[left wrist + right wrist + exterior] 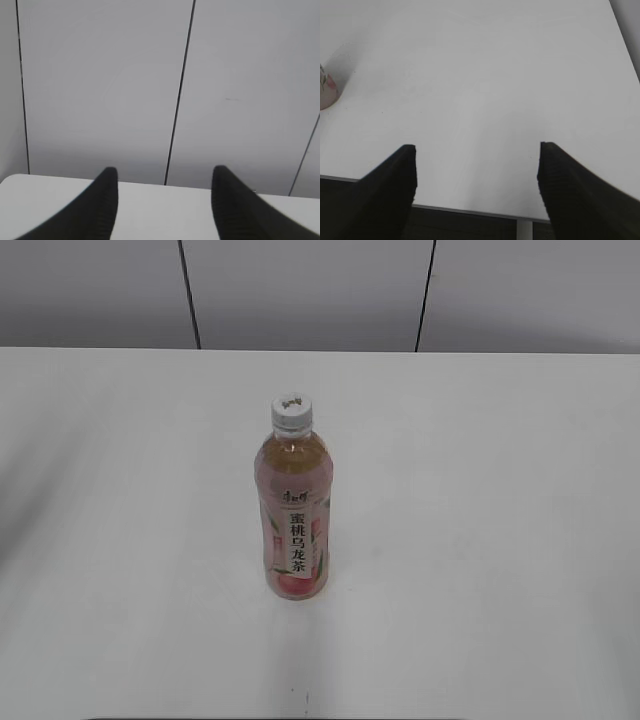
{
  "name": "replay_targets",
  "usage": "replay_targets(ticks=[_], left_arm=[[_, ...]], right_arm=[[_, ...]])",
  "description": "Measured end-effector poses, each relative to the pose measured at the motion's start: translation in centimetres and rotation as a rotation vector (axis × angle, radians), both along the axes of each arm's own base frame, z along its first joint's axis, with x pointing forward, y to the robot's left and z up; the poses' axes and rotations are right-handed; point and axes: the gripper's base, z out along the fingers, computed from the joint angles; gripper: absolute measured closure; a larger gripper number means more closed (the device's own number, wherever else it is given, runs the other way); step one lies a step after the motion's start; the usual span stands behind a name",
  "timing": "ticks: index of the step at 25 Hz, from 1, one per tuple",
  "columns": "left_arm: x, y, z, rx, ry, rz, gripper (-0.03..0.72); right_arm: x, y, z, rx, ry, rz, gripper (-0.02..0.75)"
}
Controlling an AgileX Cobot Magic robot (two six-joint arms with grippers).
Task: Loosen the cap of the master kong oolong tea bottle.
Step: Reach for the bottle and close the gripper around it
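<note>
The master kong oolong tea bottle (292, 515) stands upright near the middle of the white table (480, 540), with its pink peach label facing the exterior view. The white ribbed cap (292, 412) sits on its neck. Neither gripper shows in the exterior view. In the left wrist view my left gripper (164, 172) is open and empty above the table, facing the grey wall. In the right wrist view my right gripper (476, 150) is open and empty over the table's near edge. The bottle's base (327, 90) shows at the left edge of that view.
A grey panelled wall (310, 290) with dark seams runs behind the table's far edge. The table's front edge (470, 212) lies just under my right gripper, with dark space below it.
</note>
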Motion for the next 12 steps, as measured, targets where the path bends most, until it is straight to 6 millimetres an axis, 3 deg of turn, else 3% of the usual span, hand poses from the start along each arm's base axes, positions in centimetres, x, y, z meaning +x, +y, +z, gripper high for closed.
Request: replay_targets(ticks=[2, 6, 12], left_arm=[[3.2, -0.1, -1.3, 0.000, 0.021, 0.003, 0.320], [7.6, -0.2, -3.8, 0.001, 0.001, 0.009, 0.321], [12.4, -0.4, -9.8, -0.084, 0.104, 0.011, 0.321]], right_arm=[[0.0, 0.0, 0.0, 0.000, 0.000, 0.000, 0.166], [0.0, 0.0, 0.0, 0.000, 0.000, 0.000, 0.166], [0.0, 0.0, 0.0, 0.000, 0.000, 0.000, 0.166]])
